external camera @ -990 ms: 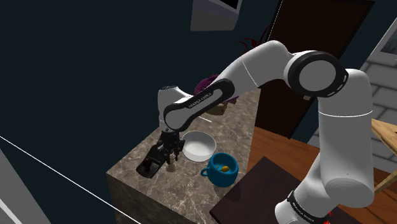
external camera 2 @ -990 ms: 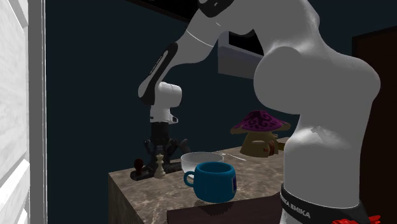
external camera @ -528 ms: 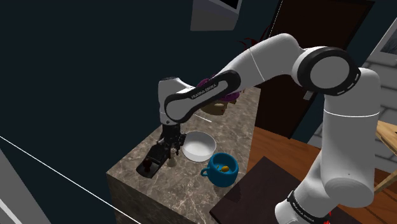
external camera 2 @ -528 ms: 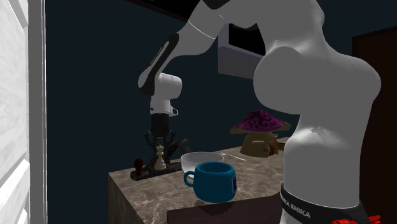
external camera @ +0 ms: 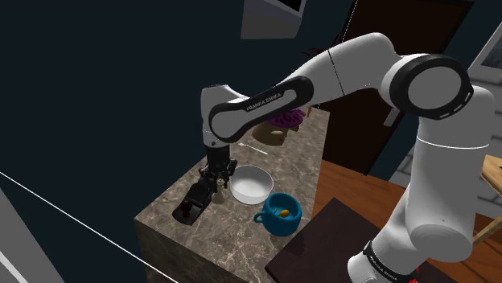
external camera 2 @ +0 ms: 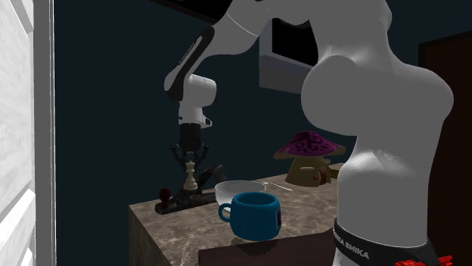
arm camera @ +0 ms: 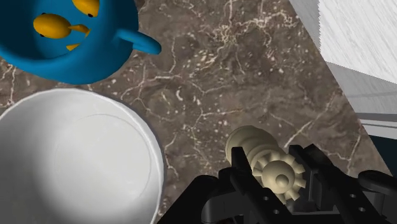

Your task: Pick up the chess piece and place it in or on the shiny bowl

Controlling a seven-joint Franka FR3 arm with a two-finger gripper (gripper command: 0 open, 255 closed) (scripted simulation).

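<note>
Reaching up and left from its stand at the shoulder view's lower right, the white Franka arm (external camera: pixel 346 68) is bending over a brown marbled worktop (external camera: pixel 233 241) and pointing its wrist straight down at the worktop's left part. At the far end of the worktop a purple-capped mushroom figure (external camera 2: pixel 306 155) is standing on a tan base, well apart from the other things.

Nearer, a white bowl (external camera: pixel 251 184) is sitting upright about midway along the worktop, its inside looking plain and pale in the wrist view (arm camera: pixel 76 159). Just beside it, on the near side, a blue cup (external camera 2: pixel 256 215) is standing with its handle turned toward the second exterior view's left, and yellow-orange shapes (arm camera: pixel 54 25) are showing inside it. A flat black object (external camera: pixel 191 207) is lying along the worktop's left edge; what it is I cannot tell.

The black hand (external camera 2: pixel 189 160) is hanging above that left part, and its two fingers (arm camera: pixel 240 164) are pinching a cream chess piece (external camera 2: pixel 190 175) by its notched crown. The chess piece is hanging upright, clear of the worktop, above the black object and just left of the bowl in the second exterior view, not touching the bowl.
</note>
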